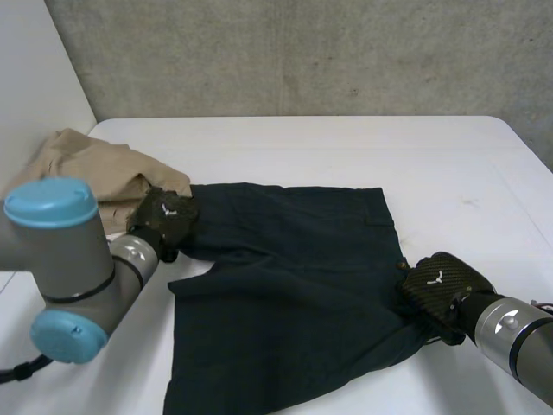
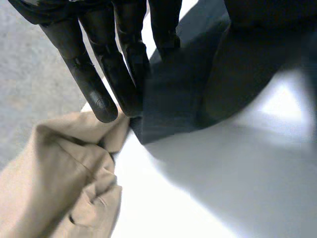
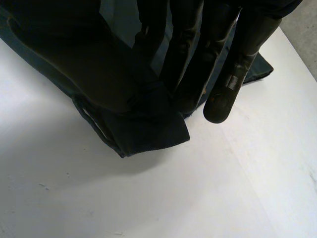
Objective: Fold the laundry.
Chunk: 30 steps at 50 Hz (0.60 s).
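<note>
Left hand (image 1: 166, 218), reached forward low over the white tabletop (image 1: 363, 147), has straight fingers (image 2: 99, 94) pinching the far left corner of the dark, smooth-woven shorts (image 1: 294, 294) against its thumb, just beside a crumpled tan garment (image 1: 86, 169). Right hand (image 1: 442, 285) likewise nips the shorts' right edge, bunching it into soft folds. Between the two hands the shorts lie spread and mostly flat.
</note>
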Each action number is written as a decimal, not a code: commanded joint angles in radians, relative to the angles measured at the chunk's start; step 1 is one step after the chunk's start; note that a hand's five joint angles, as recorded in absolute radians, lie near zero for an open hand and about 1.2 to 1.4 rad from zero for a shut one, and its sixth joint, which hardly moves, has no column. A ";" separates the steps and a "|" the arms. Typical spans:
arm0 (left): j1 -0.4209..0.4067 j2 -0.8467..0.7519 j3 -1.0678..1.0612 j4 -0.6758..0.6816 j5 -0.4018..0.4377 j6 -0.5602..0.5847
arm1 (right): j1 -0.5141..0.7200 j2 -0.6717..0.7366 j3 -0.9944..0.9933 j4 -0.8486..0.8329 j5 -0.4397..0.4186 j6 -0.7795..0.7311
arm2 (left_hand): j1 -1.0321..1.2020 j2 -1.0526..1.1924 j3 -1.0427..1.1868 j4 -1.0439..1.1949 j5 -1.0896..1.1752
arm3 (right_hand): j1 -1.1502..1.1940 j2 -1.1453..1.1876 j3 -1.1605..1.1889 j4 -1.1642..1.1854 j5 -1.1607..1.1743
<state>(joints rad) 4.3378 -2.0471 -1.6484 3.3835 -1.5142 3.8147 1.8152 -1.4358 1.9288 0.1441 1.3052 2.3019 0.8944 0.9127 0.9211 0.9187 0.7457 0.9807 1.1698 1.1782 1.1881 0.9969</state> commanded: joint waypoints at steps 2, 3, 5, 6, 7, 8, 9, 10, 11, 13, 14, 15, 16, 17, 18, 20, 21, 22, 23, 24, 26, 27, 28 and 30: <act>-0.006 -0.021 -0.013 0.013 -0.026 0.000 | 0.001 0.000 0.003 0.002 -0.001 0.013 | -0.117 -0.136 -0.144 -0.141 -0.143 | 0.416 0.226 0.218 0.208 0.225; -0.006 -0.021 -0.013 0.013 -0.037 0.000 | 0.000 0.000 0.003 0.002 -0.003 0.027 | -0.123 -0.141 -0.150 -0.147 -0.149 | 0.416 0.226 0.218 0.208 0.225; -0.009 -0.013 -0.013 0.014 -0.044 0.000 | 0.000 0.000 0.003 0.002 -0.004 0.039 | -0.138 -0.156 -0.164 -0.162 -0.163 | 0.416 0.226 0.218 0.208 0.225; -0.009 -0.007 -0.014 0.013 -0.047 0.000 | -0.002 0.000 0.003 0.000 -0.006 0.050 | -0.152 -0.171 -0.179 -0.177 -0.178 | 0.416 0.226 0.218 0.208 0.225; -0.010 0.004 -0.014 0.013 -0.058 0.000 | -0.002 -0.002 0.003 0.000 -0.009 0.056 | -0.199 -0.217 -0.226 -0.223 -0.225 | 0.416 0.226 0.218 0.208 0.225; -0.010 0.014 -0.016 0.013 -0.064 0.000 | -0.002 -0.002 0.003 0.000 -0.014 0.059 | -0.214 -0.232 -0.241 -0.238 -0.240 | 0.416 0.226 0.218 0.208 0.225; -0.009 0.031 -0.016 0.013 -0.070 -0.001 | -0.002 -0.002 0.001 0.000 -0.018 0.065 | -0.226 -0.244 -0.252 -0.250 -0.252 | 0.416 0.226 0.218 0.208 0.225; -0.009 0.054 -0.019 0.013 -0.073 -0.003 | -0.002 -0.006 -0.004 -0.003 -0.030 0.074 | -0.232 -0.250 -0.258 -0.256 -0.257 | 0.416 0.226 0.218 0.208 0.225; -0.006 0.106 -0.031 0.010 -0.077 -0.010 | -0.002 -0.008 -0.005 -0.004 -0.037 0.080 | -0.243 -0.262 -0.270 -0.268 -0.269 | 0.416 0.226 0.218 0.208 0.225; -0.007 0.158 -0.051 0.008 -0.078 -0.012 | -0.004 -0.008 -0.013 -0.004 -0.050 0.099 | -0.284 -0.303 -0.311 -0.309 -0.310 | 0.416 0.226 0.218 0.208 0.225; -0.010 0.183 -0.062 0.008 -0.078 -0.015 | -0.002 -0.008 -0.022 -0.006 -0.063 0.131 | -0.308 -0.326 -0.335 -0.332 -0.334 | 0.416 0.226 0.218 0.208 0.225; -0.013 0.235 -0.085 0.008 -0.078 -0.023 | -0.002 -0.009 -0.028 -0.006 -0.066 0.145 | -0.357 -0.376 -0.384 -0.382 -0.383 | 0.416 0.226 0.218 0.208 0.225; -0.015 0.270 -0.097 0.008 -0.080 -0.030 | -0.002 -0.008 -0.034 -0.006 -0.069 0.163 | -0.393 -0.411 -0.420 -0.417 -0.419 | 0.416 0.226 0.218 0.208 0.225; -0.018 0.293 -0.109 0.007 -0.080 -0.038 | -0.002 -0.008 -0.042 -0.006 -0.072 0.184 | -0.419 -0.438 -0.446 -0.444 -0.445 | 0.416 0.226 0.218 0.208 0.225; -0.026 0.354 -0.140 0.004 -0.081 -0.062 | -0.004 -0.008 -0.053 -0.004 -0.078 0.227 | -0.478 -0.496 -0.504 -0.502 -0.504 | 0.416 0.226 0.218 0.208 0.225; -0.038 0.416 -0.169 0.002 -0.081 -0.101 | -0.007 -0.006 -0.065 -0.006 -0.081 0.279 | -0.525 -0.543 -0.552 -0.549 -0.551 | 0.416 0.226 0.218 0.208 0.225; -0.046 0.442 -0.183 0.002 -0.083 -0.121 | -0.008 -0.005 -0.071 -0.011 -0.083 0.322 | -0.537 -0.555 -0.564 -0.561 -0.563 | 0.416 0.226 0.218 0.208 0.225; -0.058 0.496 -0.209 0.001 -0.084 -0.165 | -0.010 -0.003 -0.076 -0.017 -0.083 0.355 | -0.540 -0.558 -0.567 -0.564 -0.566 | 0.416 0.226 0.218 0.208 0.225; -0.063 0.517 -0.218 -0.004 -0.086 -0.190 | -0.011 -0.002 -0.077 -0.021 -0.084 0.369 | -0.540 -0.558 -0.567 -0.564 -0.566 | 0.416 0.226 0.218 0.208 0.225; -0.075 0.553 -0.244 -0.022 -0.092 -0.232 | -0.017 0.000 -0.080 -0.038 -0.086 0.413 | -0.540 -0.558 -0.567 -0.564 -0.566 | 0.416 0.226 0.218 0.208 0.225; -0.084 0.579 -0.266 -0.058 -0.098 -0.272 | -0.023 0.002 -0.082 -0.060 -0.087 0.454 | -0.534 -0.552 -0.561 -0.558 -0.560 | 0.416 0.226 0.218 0.208 0.225; -0.089 0.588 -0.274 -0.079 -0.101 -0.289 | -0.031 0.002 -0.086 -0.082 -0.087 0.496 | -0.531 -0.550 -0.558 -0.555 -0.557 | 0.416 0.226 0.218 0.208 0.225; -0.102 0.594 -0.286 -0.132 -0.101 -0.320 | -0.033 0.002 -0.088 -0.090 -0.087 0.514 | -0.531 -0.550 -0.558 -0.555 -0.557 | 0.416 0.226 0.218 0.208 0.225; -0.115 0.594 -0.292 -0.189 -0.103 -0.348 | -0.037 0.005 -0.096 -0.100 -0.087 0.547 | -0.528 -0.547 -0.555 -0.553 -0.554 | 0.416 0.226 0.218 0.208 0.225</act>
<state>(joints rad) 4.2603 -1.4911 -1.8980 3.3318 -1.6082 3.5743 1.7961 -1.4365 1.8475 0.0976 1.2181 2.7230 0.3665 0.3515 0.3503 0.3452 0.1632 0.9807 1.1698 1.1939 1.1881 0.9970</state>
